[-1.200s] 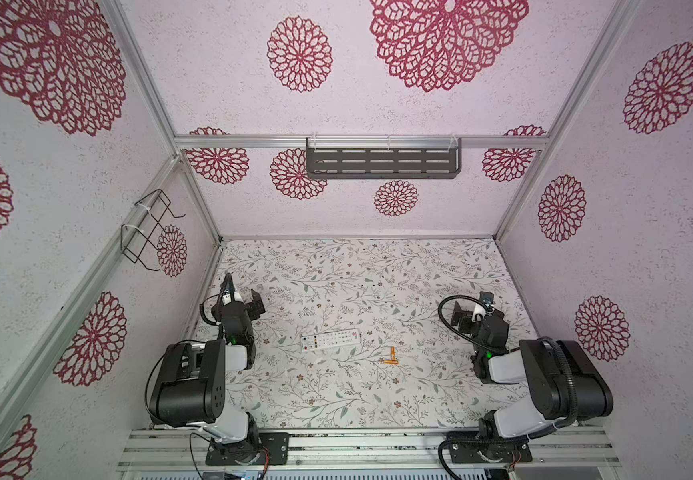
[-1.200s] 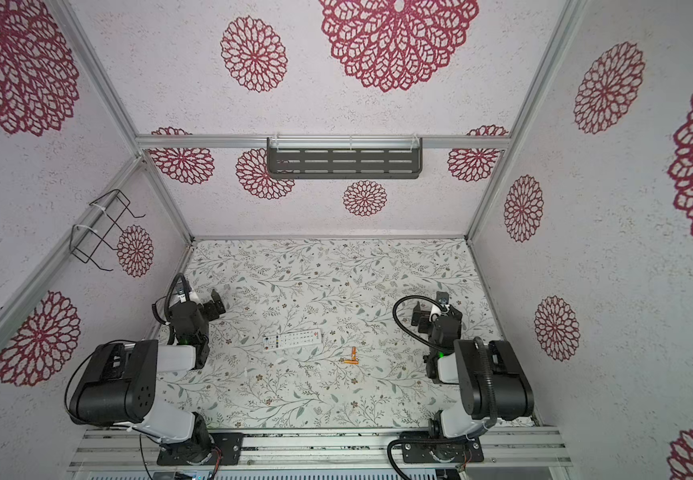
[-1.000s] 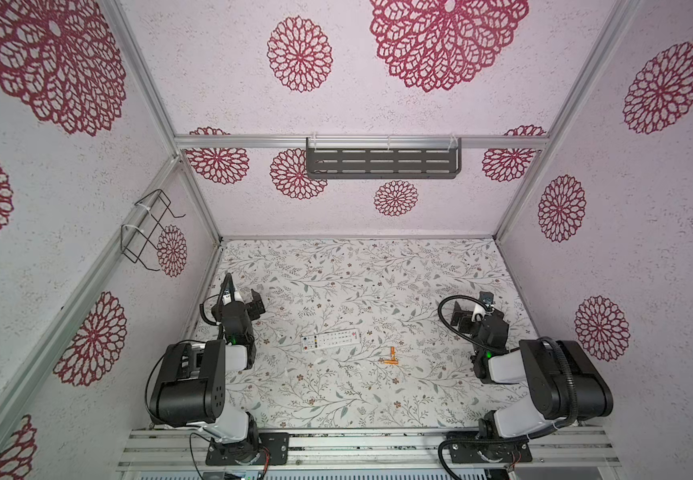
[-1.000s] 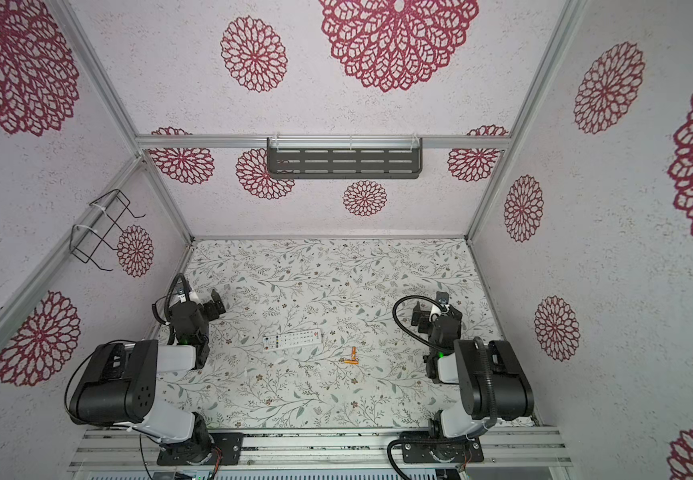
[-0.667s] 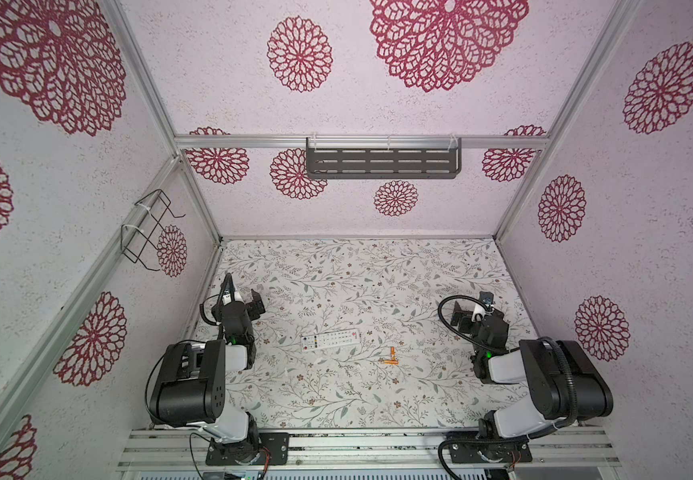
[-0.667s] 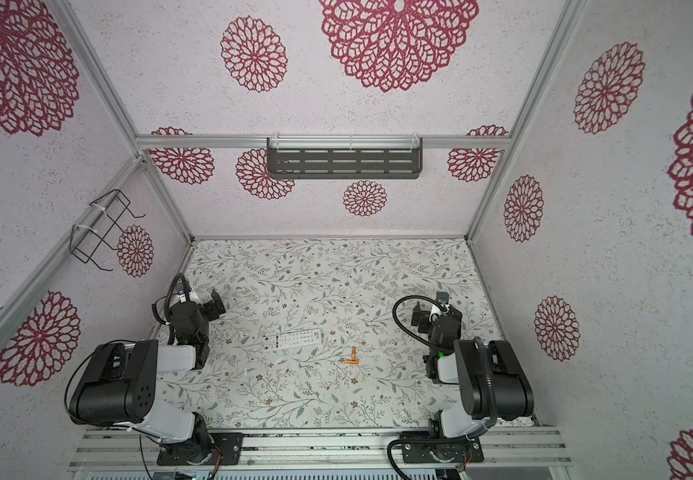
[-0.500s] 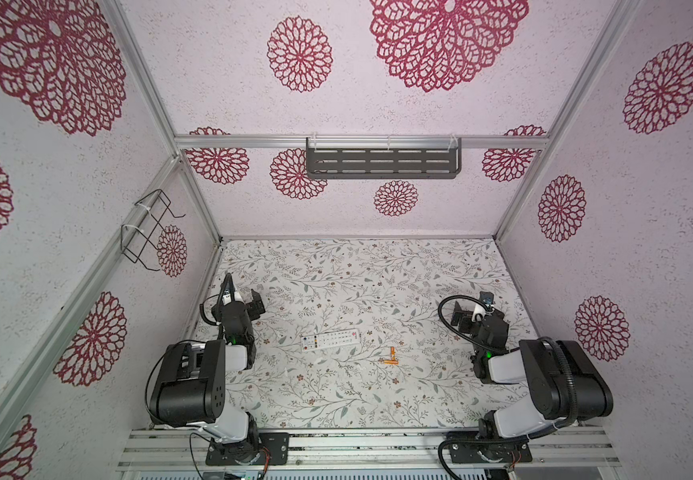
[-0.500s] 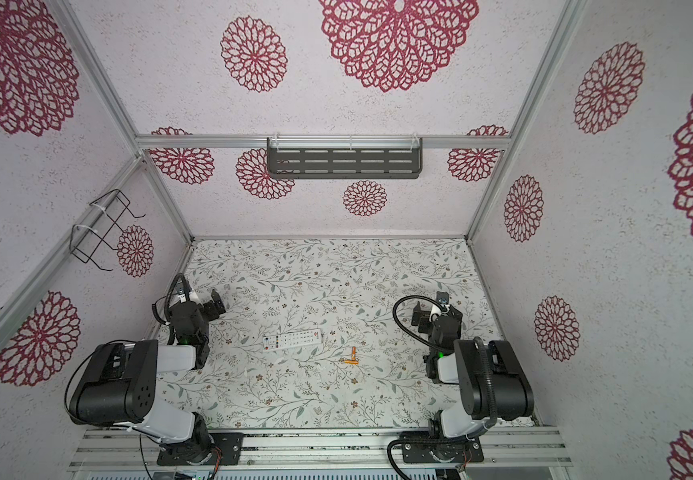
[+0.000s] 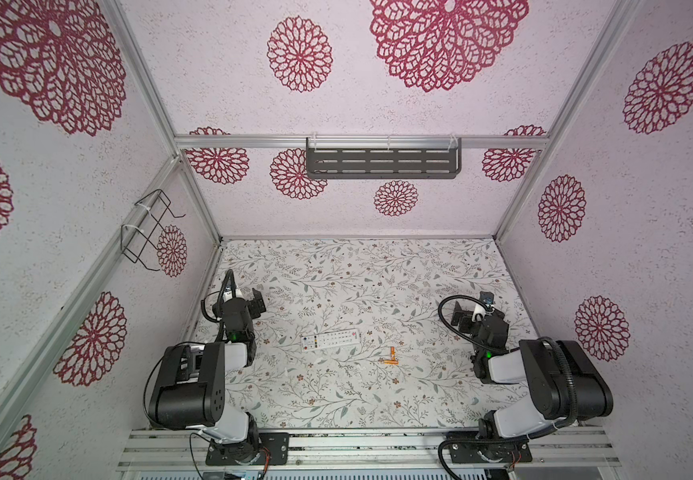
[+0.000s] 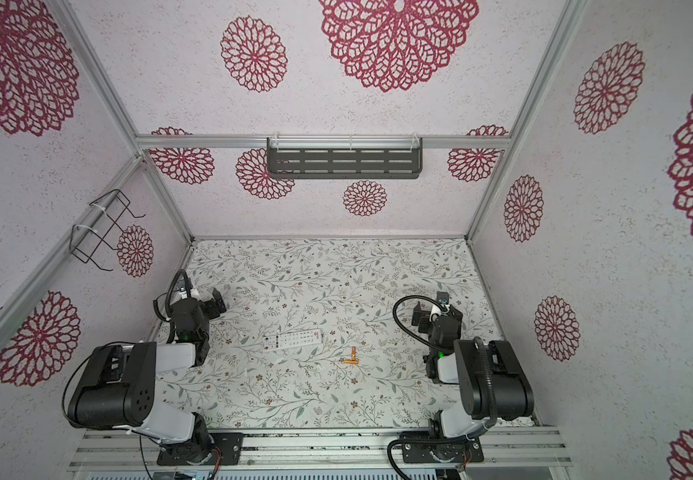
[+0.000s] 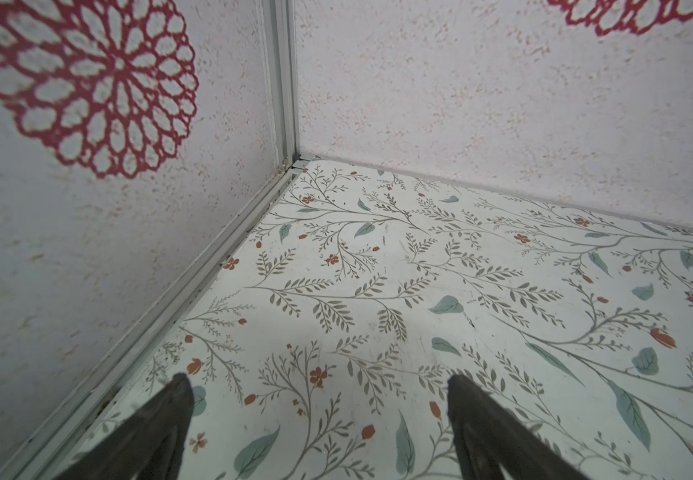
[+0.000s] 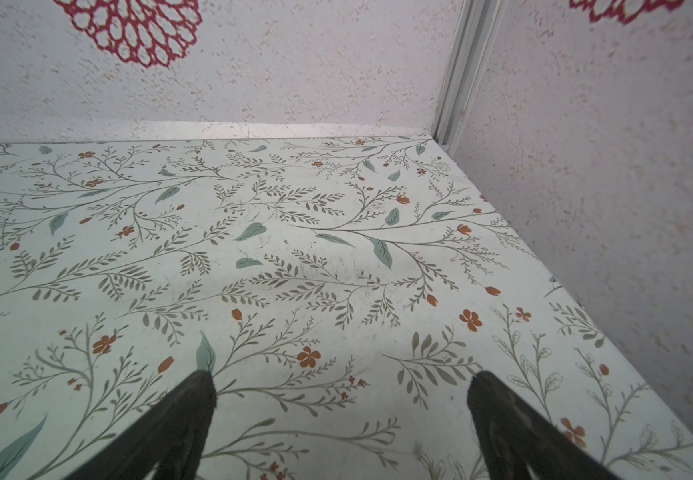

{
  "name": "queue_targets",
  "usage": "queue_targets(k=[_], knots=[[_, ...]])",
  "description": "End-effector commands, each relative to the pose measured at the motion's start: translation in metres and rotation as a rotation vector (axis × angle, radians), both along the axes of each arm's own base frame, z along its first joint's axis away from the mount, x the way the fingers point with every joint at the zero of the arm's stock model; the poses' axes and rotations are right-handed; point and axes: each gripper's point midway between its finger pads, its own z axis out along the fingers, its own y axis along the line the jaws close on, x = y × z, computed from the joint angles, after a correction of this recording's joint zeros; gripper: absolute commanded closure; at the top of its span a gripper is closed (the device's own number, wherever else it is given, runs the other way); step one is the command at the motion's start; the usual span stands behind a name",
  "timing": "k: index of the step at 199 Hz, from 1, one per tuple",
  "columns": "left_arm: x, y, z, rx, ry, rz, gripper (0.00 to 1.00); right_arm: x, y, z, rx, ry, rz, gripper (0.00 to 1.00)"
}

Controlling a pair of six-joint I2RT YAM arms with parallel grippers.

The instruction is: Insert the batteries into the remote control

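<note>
The white remote control (image 9: pixel 330 340) (image 10: pixel 292 340) lies buttons up near the middle of the floral table. Its red logo end points right. Two orange batteries (image 9: pixel 390 358) (image 10: pixel 352 358) lie just right of it, forming an L, with nothing touching them. My left gripper (image 9: pixel 248 298) (image 10: pixel 208 302) rests open by the left wall, well left of the remote. My right gripper (image 9: pixel 471 311) (image 10: pixel 433 311) rests open near the right wall, well right of the batteries. The left wrist view (image 11: pixel 315 382) and right wrist view (image 12: pixel 340 378) show only bare table between the spread fingers.
A grey slotted shelf (image 9: pixel 382 163) hangs on the back wall. A black wire rack (image 9: pixel 149 230) hangs on the left wall. Enclosure walls stand close beside both grippers. A metal rail (image 9: pixel 361 442) with the arm bases runs along the table's front edge.
</note>
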Motion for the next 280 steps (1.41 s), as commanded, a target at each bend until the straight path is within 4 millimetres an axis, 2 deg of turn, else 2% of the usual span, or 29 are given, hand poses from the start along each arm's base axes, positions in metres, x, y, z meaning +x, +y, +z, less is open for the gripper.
queue_targets(k=[1,34,71,92,128,158,191,216,239,259,267,280], knots=[[-0.004,0.02,0.016,0.037,0.099,0.178,0.03,0.006,0.001,0.016,0.012,-0.057,-0.004,0.01],[-0.004,0.022,0.014,0.024,0.264,0.325,0.03,0.006,0.001,0.016,0.012,-0.057,-0.004,0.01],[-0.005,0.005,0.027,0.136,0.429,0.416,0.03,0.006,0.001,0.016,0.012,-0.055,-0.004,0.01],[0.0,-0.02,0.04,0.101,0.432,0.371,0.03,0.006,0.001,0.017,0.012,-0.058,-0.005,0.01],[0.003,-0.076,0.056,0.007,0.431,0.213,0.03,0.006,0.001,0.016,0.012,-0.057,-0.004,0.01],[-0.01,-0.119,0.066,-0.045,0.456,0.061,0.03,0.006,0.002,0.016,0.017,-0.057,-0.002,0.01],[-0.034,-0.16,0.061,-0.144,0.516,-0.117,0.03,0.005,0.005,0.018,0.008,-0.067,0.023,0.01],[-0.061,-0.176,0.054,-0.232,0.579,-0.171,0.03,0.006,0.03,0.032,-0.027,-0.064,0.154,0.01],[-0.086,-0.186,0.045,-0.304,0.609,-0.198,0.03,0.015,0.074,0.038,-0.09,0.066,0.352,0.01],[-0.108,-0.193,0.036,-0.373,0.612,-0.218,0.03,0.009,0.119,0.044,-0.122,0.093,0.529,0.01],[-0.118,-0.196,0.029,-0.407,0.613,-0.231,0.03,0.002,0.144,0.046,-0.109,0.095,0.644,0.01],[-0.134,-0.198,0.021,-0.477,0.609,-0.238,0.03,-0.007,0.178,0.04,-0.181,0.159,0.77,0.01]])
